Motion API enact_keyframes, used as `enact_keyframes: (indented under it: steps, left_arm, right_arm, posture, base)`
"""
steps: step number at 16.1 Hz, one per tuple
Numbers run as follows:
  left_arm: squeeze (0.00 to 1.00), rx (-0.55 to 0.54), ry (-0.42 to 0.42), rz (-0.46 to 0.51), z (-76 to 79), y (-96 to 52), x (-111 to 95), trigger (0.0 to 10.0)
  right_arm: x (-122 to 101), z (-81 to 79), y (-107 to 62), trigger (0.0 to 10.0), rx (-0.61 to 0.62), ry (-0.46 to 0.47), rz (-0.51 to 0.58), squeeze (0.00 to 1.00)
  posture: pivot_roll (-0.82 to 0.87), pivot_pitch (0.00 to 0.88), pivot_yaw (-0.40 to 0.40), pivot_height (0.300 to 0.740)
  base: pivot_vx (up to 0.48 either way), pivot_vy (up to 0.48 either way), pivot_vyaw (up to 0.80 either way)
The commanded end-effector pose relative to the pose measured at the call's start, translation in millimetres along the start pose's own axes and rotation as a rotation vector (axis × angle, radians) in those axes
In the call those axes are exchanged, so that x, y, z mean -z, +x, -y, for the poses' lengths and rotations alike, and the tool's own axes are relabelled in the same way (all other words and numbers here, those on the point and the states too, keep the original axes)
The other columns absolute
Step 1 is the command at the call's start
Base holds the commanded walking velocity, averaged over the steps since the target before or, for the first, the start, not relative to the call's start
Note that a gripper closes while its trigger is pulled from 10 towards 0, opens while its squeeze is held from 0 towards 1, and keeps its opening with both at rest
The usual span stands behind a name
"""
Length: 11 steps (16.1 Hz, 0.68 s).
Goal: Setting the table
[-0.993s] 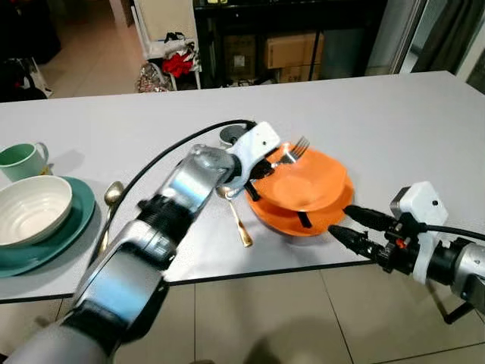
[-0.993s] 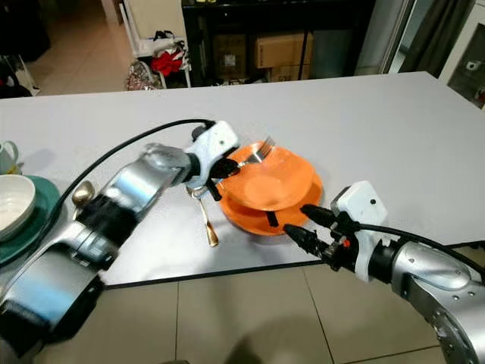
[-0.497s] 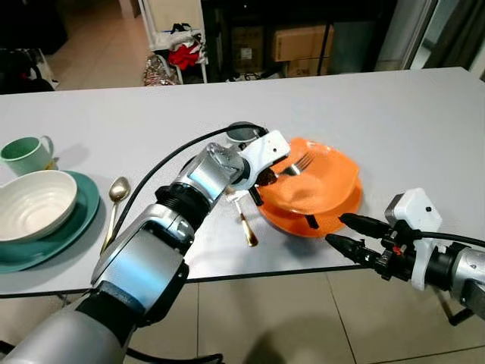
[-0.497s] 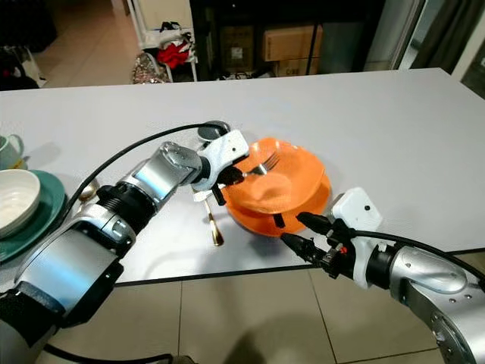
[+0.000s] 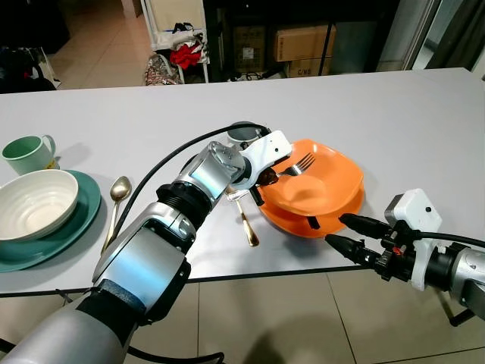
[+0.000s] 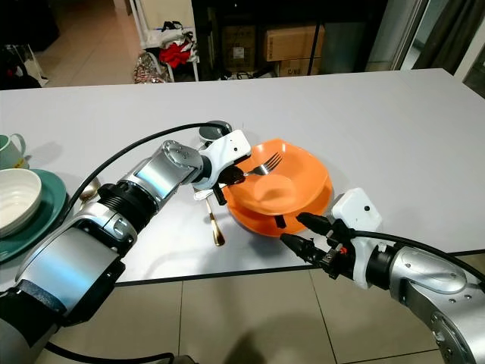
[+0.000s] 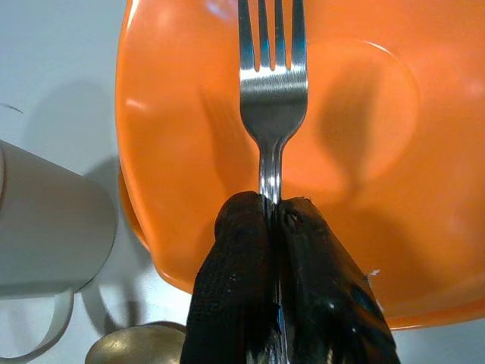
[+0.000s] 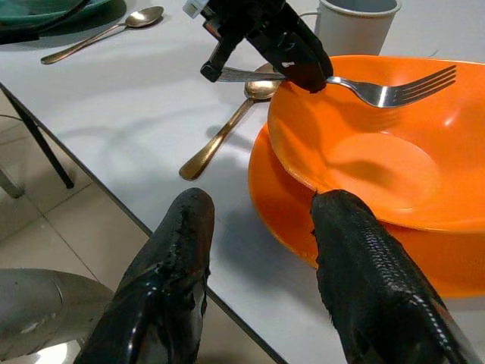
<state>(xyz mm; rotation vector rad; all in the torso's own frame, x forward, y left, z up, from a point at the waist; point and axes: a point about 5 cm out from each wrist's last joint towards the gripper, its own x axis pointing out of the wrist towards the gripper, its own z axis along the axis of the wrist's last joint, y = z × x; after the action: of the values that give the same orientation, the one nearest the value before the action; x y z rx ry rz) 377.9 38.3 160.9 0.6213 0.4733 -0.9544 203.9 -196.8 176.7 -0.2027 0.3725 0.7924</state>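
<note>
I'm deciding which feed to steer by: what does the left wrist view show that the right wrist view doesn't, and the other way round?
Left wrist view alone: the left end effector seen from behind, its fingers pressed shut on the fork handle.

Right wrist view alone: the right end effector, open at the orange plate rim, a gold spoon lying on the table, and a second spoon farther off.

Both: the fork held above the orange bowl, and the pale mug beside it.

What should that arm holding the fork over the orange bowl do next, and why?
Probably carry the fork sideways, away from the orange bowl, and lower it onto the table beside the orange plate. The left pincer is shut on its handle, with the tines hanging over the bowl, where a fork does not belong.
</note>
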Motion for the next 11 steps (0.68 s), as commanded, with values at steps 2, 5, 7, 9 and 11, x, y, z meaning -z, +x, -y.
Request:
enact_keyframes:
  steps: [2,5,7,9,11]
  left_arm:
    - [0.0,-0.006,0.005,-0.004,-2.7,-1.8,-2.1,10.0]
    - [0.0,-0.006,0.005,-0.004,-2.7,-1.8,-2.1,10.0]
    - [0.0,-0.006,0.005,-0.004,-2.7,-1.8,-2.1,10.0]
    - [1.0,0.002,-0.015,0.025,-5.6,-2.9,-8.0,10.0]
    - [1.0,0.009,-0.052,0.074,-8.9,-6.0,-16.4,10.0]
  right_arm:
    - [-2.1,-2.5,-0.7,10.0,-0.013,-0.017,0.005,0.0]
    - [-2.1,-2.5,-0.7,10.0,-0.013,-0.017,0.005,0.0]
    - [-2.1,-2.5,-0.7,10.0,-0.013,-0.017,0.005,0.0]
    - [-1.7,-2.0,-0.7,10.0,-0.013,-0.02,0.001,0.0]
    - [-1.3,0.0,-0.9,10.0,-0.012,-0.025,-0.004,0.0]
  posture:
    - [-0.03,0.0,0.076,0.74]
    - [-0.03,0.0,0.076,0.74]
    - [-0.03,0.0,0.076,0.74]
    - [-0.03,0.0,0.076,0.74]
    - [-0.03,0.0,0.074,0.74]
  base:
    - [0.0,0.0,0.0]
    - [0.0,0.0,0.0]
    - [0.0,0.0,0.0]
    - [0.0,0.0,0.0]
    - [0.0,0.0,0.0]
